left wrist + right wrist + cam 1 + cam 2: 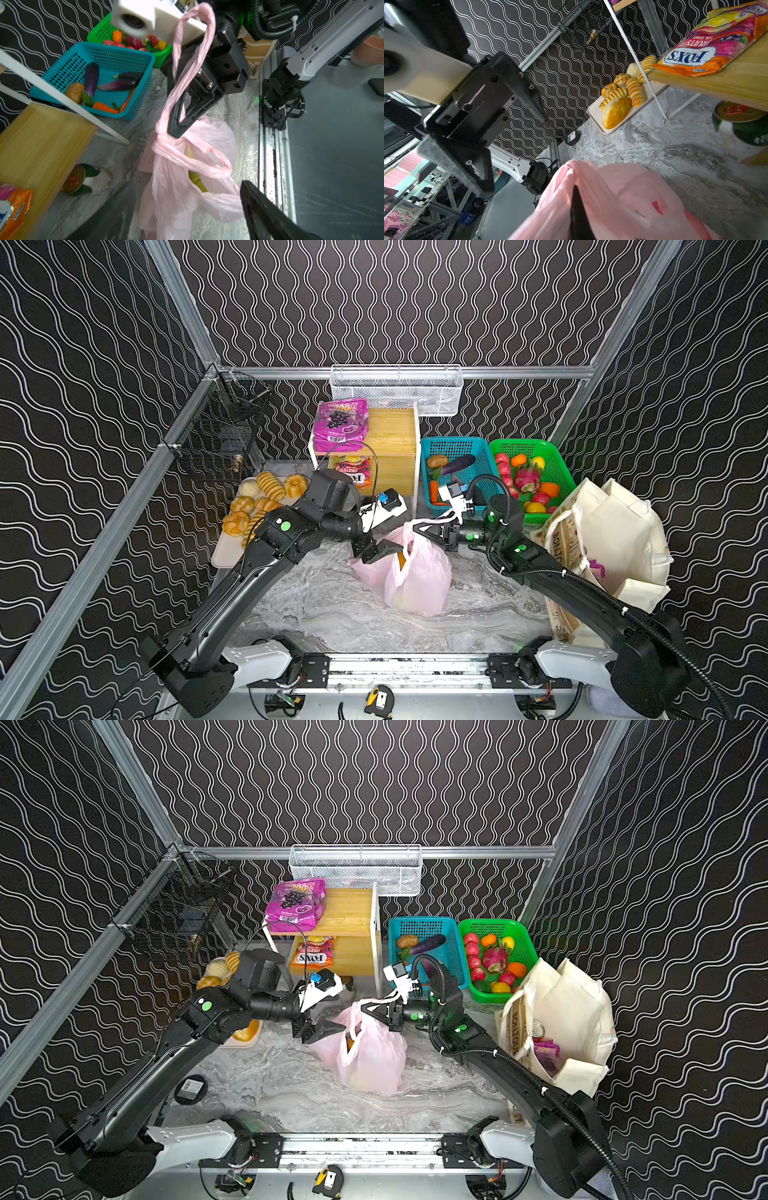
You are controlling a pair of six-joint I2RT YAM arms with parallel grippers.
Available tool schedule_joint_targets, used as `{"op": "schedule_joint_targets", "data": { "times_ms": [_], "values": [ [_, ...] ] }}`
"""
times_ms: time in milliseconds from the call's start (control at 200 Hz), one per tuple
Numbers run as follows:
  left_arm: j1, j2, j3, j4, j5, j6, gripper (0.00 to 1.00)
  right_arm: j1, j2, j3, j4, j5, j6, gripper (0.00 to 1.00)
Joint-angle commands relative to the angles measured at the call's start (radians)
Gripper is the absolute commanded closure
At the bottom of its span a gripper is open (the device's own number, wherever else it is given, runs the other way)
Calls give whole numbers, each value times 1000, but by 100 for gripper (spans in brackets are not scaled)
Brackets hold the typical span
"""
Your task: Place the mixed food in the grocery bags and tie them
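Observation:
The pink plastic grocery bag (pixel 415 576) (pixel 370 1056) stands mid-table, with yellow-green food (pixel 195 178) showing in its mouth. Its handles are knotted (pixel 164 137). My right gripper (pixel 420 531) (pixel 366 1009) (pixel 577 212) is shut on one handle loop (pixel 193 52), held up above the bag. The other loop (pixel 218 166) lies free between the fingers of my open left gripper (pixel 384 553) (pixel 328 1029) (pixel 187 209) (pixel 516 156). The cream tote (pixel 615 539) (pixel 569 1019) stands at the right with a magenta pouch (pixel 546 1052) inside.
A wooden shelf (pixel 395 439) holds a magenta grape pouch (pixel 340 423) and a candy pouch (pixel 351 470); a can (pixel 81 180) stands beneath. Blue basket (pixel 457 448) and green basket (pixel 523 448) sit at the back right, a bread tray (pixel 224 556) at the left.

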Motion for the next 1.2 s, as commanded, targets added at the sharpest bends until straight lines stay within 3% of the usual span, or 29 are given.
{"op": "schedule_joint_targets", "data": {
  "times_ms": [0,225,551,946,1191],
  "values": [
    [33,32,20,-38,71,54,16,1,-3,0,46,-16,-3,100],
    [36,143,100,-76,181,75,15,1,-8,10,18,-18,-19,100],
    [36,220,84,-10,235,106,14,2,-12,2,41,-15,1,100],
    [16,287,119,-84,295,172,15,5,0,17,31,-11,0,100],
    [-48,314,137,-177,165,208,16,4,2,19,30,-13,-1,100]
  ]
}}
